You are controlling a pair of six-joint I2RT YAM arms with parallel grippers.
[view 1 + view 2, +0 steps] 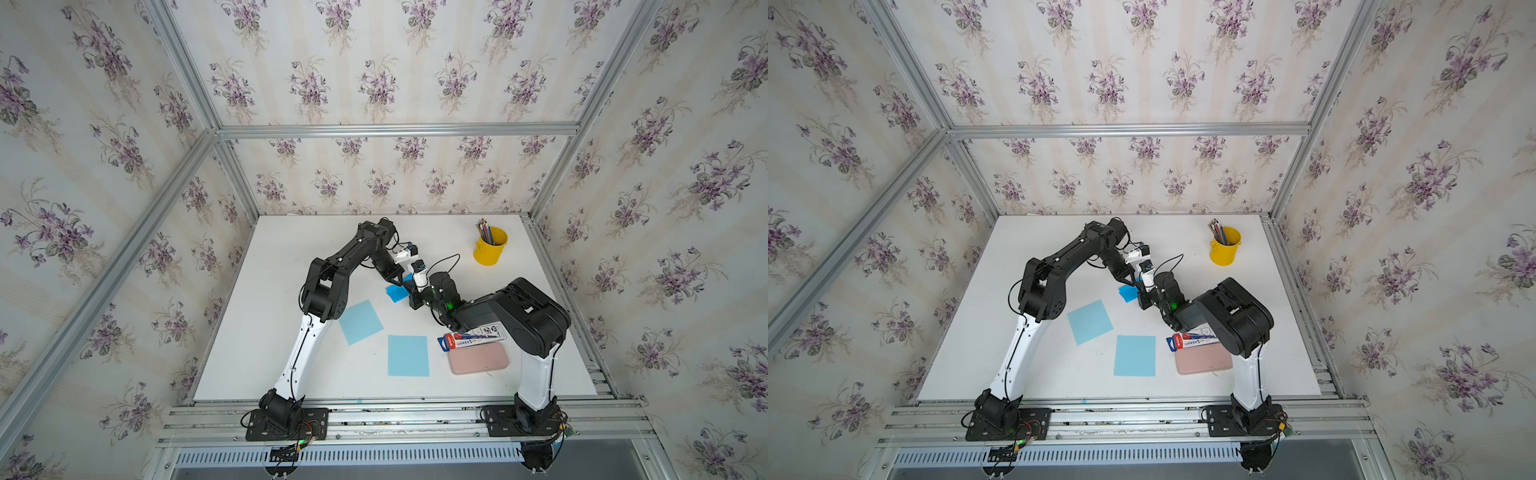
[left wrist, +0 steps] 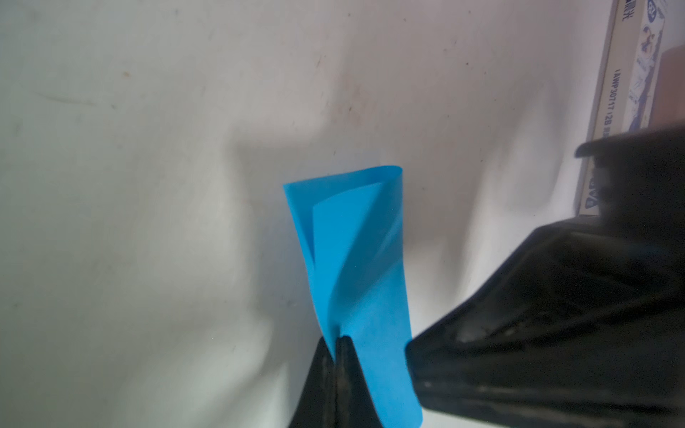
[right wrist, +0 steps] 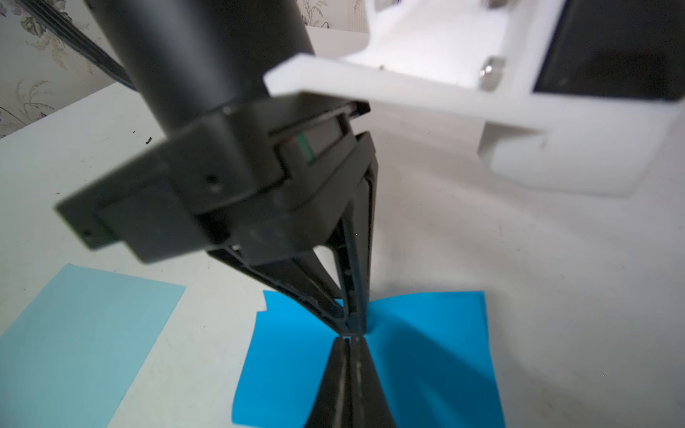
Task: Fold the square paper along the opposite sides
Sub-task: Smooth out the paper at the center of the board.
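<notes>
Closest in the left wrist view, the left gripper (image 2: 335, 340) has its jaws pressed together on a curled-over edge of the bright blue square paper (image 2: 356, 259), whose far end bends in a soft loop, not yet creased. The right gripper (image 3: 350, 339) meets it tip to tip in the right wrist view, jaws likewise closed; whether a ply sits between them I cannot tell, though the sheet puckers there. In both top views the paper (image 1: 397, 293) lies on the white table (image 1: 270, 291), nearer the robot's bases than the yellow pail of pencils (image 1: 490, 248) and off to that pail's left-arm side.

Doing this step well probably means carrying the pinched edge straight across until it lies flush on the opposite edge, with corners matched, while the other tip pins the sheet; only then press the loop flat. Pulling at an angle would likely skew the fold.

A pencil box (image 2: 608, 92), nearer the bases than the pail, reads "AWP30717" and "2B"; its other print is too blurred.
</notes>
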